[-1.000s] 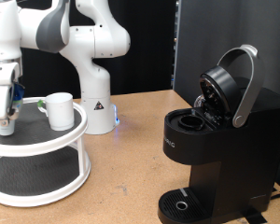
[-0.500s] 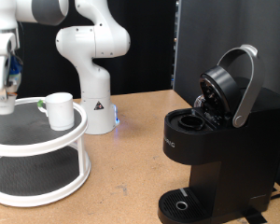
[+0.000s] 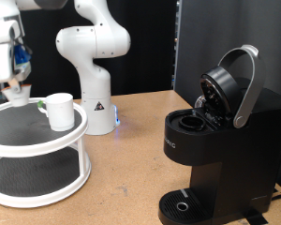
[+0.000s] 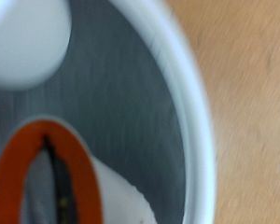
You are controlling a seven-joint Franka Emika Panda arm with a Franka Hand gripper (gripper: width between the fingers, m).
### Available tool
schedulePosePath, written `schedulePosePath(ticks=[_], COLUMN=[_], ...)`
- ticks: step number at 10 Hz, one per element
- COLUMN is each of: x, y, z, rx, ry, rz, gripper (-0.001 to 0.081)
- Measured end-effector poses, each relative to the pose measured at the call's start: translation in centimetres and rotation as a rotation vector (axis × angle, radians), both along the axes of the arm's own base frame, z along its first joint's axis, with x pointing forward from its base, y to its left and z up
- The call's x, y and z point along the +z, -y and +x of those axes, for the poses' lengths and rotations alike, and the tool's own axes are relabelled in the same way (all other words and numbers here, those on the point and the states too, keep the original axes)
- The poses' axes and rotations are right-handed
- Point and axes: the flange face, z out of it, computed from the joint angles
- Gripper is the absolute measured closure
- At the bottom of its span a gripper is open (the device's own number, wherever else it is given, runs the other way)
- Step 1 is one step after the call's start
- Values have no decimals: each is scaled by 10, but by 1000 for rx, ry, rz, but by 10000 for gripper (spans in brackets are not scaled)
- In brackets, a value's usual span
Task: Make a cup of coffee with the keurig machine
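The white cup [image 3: 58, 110] stands on the top tier of a round white two-tier stand [image 3: 47, 142] at the exterior view's left. The black keurig machine [image 3: 220, 150] stands at the right with its silver-handled lid [image 3: 236, 86] raised and its pod chamber [image 3: 189, 121] open. My gripper [image 3: 16, 95] hangs above the stand's back edge, left of the cup, with a small white pod at its fingertips. The wrist view is blurred; it shows the cup [image 4: 23, 42], the stand's dark top and white rim [image 4: 194, 131], and an orange ring [image 4: 47, 168].
The white robot base [image 3: 96, 66] stands behind the stand, with a blue light near its foot. The wooden table [image 3: 131, 178] lies between the stand and the machine. A dark backdrop and a black panel close the back.
My gripper has risen from the stand's top tier and shifted slightly right, carrying the small white pod. The cup and the machine have not moved.
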Motion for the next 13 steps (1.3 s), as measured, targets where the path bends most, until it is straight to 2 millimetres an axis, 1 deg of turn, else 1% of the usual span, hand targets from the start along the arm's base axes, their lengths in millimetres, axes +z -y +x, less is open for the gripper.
schedulePosePath(ticks=[2, 4, 5, 7, 8, 9, 11, 12, 13], x=[25, 50, 58, 55, 58, 62, 73, 78, 80], y=[-14, -27, -30, -35, -46, -62, -90, -104, -111], z=[10, 21, 24, 25, 32, 41, 56, 62, 65], rx=[-27, -70, -82, -95, -130, -165, -182, -172, -172], ry=[42, 62, 53, 47, 58, 72, 97, 104, 105], rz=[124, 162, 162, 173, 211, 262, 338, 341, 336], gripper=[706, 706, 706, 706, 706, 706, 706, 706, 706])
